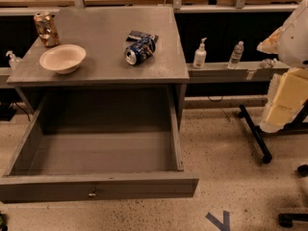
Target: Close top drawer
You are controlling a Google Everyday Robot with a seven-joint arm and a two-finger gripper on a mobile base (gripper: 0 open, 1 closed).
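The top drawer (96,187) is a wide, deep grey wooden drawer, pulled far out of the grey cabinet toward me. Its flat front carries one small metal knob (92,193) at the centre. The inside of the drawer (103,153) is empty. The two lower drawer fronts are hidden beneath it. My gripper is in view. A white rounded shape (294,35) that may be part of my arm sits at the right edge, well away from the drawer.
On the cabinet top (106,69) are a cream bowl (62,58), a blue can on its side (139,49), an upright can (46,29) and a dark flat item (140,34). A pump bottle (199,54) and a water bottle (236,55) stand on the right ledge. My gripper's yellow foam (288,102) and a black stand leg (255,134) are on the right.
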